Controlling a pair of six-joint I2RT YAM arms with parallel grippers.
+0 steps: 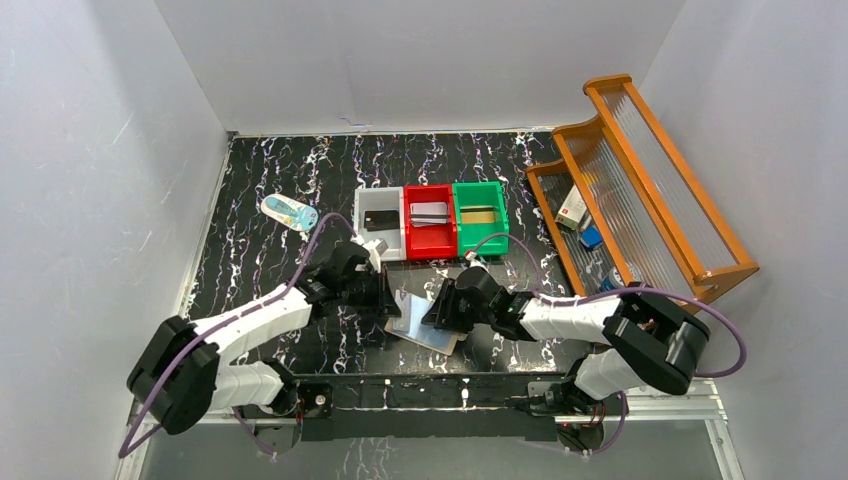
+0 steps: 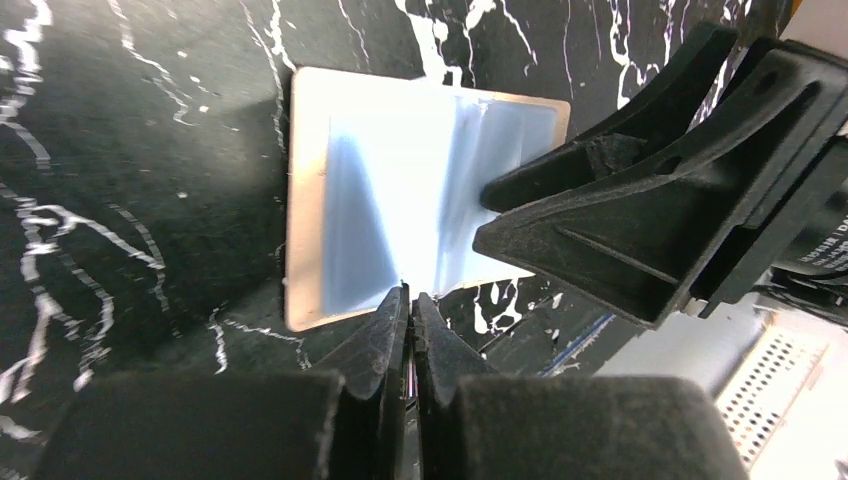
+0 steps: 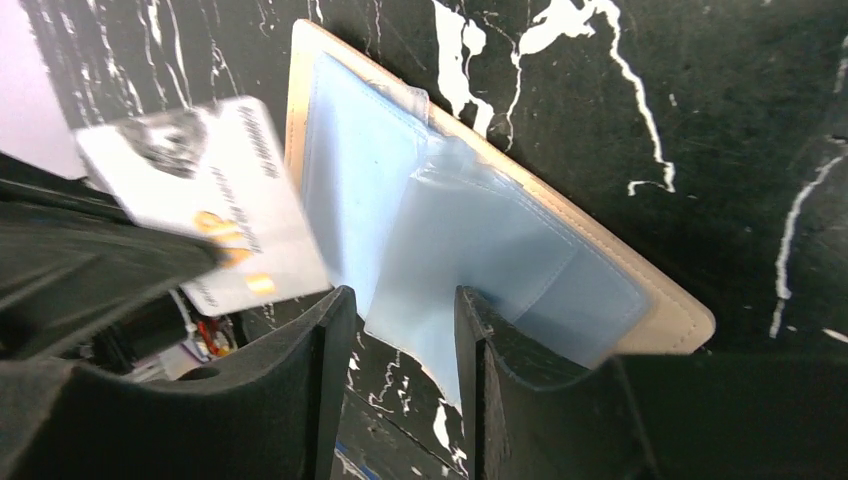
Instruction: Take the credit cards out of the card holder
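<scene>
card holder (image 3: 350,170) lies open on the table (image 3: 750,100). left gripper (image 2: 410,300) pinches a pale credit card (image 3: 210,210). right gripper (image 3: 402,300) fingers stand apart around its pocket (image 3: 480,240).

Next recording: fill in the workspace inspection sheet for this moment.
Surface: black marbled table, nothing spilled seen.
Job's things: card holder lies open; one credit card out, pinched in left tool.
Clutter: white bin; red bin with grey card; green bin with gold card; small pale blister pack.
Tools: left shut on the card; right tool open, straddling a pocket flap.
Cables: purple cables loop off both arms.
Surroundings: wooden rack at right; white walls.
</scene>
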